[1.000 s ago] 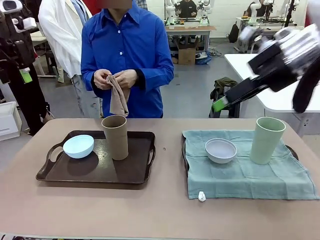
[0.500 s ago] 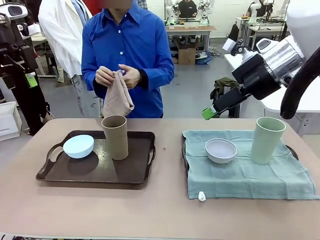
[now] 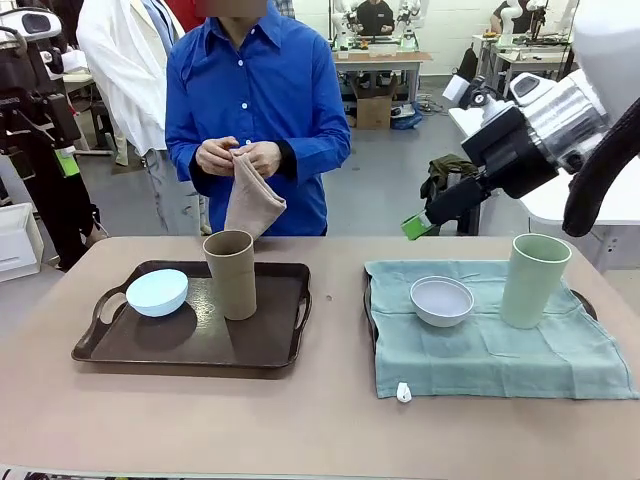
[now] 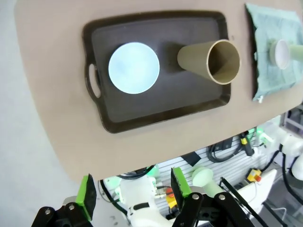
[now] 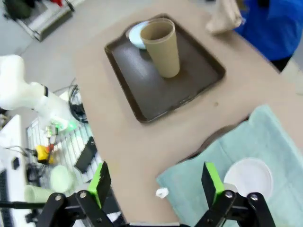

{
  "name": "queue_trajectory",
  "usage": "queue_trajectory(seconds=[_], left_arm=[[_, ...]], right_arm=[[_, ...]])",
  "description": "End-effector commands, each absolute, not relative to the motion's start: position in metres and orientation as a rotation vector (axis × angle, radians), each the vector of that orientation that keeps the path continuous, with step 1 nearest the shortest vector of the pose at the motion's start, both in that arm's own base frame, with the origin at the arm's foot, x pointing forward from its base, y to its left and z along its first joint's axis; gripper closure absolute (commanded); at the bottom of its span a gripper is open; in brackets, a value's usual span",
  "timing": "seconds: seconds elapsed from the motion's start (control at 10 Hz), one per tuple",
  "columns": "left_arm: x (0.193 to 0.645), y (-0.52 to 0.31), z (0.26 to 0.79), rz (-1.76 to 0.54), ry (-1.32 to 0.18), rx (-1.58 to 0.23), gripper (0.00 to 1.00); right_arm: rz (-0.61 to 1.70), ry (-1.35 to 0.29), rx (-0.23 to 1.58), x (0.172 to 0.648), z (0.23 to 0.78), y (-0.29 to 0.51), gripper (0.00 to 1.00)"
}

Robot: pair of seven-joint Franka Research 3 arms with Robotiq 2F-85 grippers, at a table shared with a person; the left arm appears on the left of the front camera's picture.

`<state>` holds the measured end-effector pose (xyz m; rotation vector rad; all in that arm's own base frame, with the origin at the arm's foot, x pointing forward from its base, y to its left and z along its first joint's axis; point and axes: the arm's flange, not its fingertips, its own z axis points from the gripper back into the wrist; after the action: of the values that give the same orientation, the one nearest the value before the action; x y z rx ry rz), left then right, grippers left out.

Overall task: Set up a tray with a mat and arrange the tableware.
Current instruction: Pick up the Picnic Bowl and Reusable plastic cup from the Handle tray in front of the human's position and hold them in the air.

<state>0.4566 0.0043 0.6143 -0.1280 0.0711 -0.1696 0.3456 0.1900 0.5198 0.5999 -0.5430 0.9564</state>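
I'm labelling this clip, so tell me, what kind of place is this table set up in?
Most likely a robotics lab or workshop, not a dining room: a white robot arm hangs over the table, workbenches stand on the bare floor behind, and cables run beneath.

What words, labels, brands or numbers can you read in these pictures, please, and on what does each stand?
No text can be read in any view.
White tag at the mat's near edge: too small to read.
Brown cup, green cup, blue bowl, white bowl and tray: plain, no print shows.
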Motion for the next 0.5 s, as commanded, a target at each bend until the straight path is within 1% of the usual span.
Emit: queue_trajectory(seconds=[0.0, 0.1, 0.2, 0.3, 0.4], left_arm=[[0.458, -0.011, 0.595, -0.142, 0.035, -0.098, 0.16], [0.456, -0.012, 0.583, -0.113, 0.030, -0.114, 0.16], [0.455, -0.014, 0.573, -0.099, 0.010, -0.131, 0.16], [0.451, -0.017, 0.559, -0.091, -0.022, -0.126, 0.16], [0.456, -0.019, 0.543, -0.081, -0.020, -0.126, 0.16]], right_arm=[[1.117, -0.662, 0.557, 0.383, 0.483, 0.243, 0.00], [1.204, -0.703, 0.515, 0.395, 0.474, 0.274, 0.00], [1.213, -0.723, 0.488, 0.405, 0.468, 0.299, 0.00], [1.229, -0.724, 0.488, 0.415, 0.458, 0.324, 0.00], [1.295, -0.706, 0.524, 0.430, 0.450, 0.345, 0.00]])
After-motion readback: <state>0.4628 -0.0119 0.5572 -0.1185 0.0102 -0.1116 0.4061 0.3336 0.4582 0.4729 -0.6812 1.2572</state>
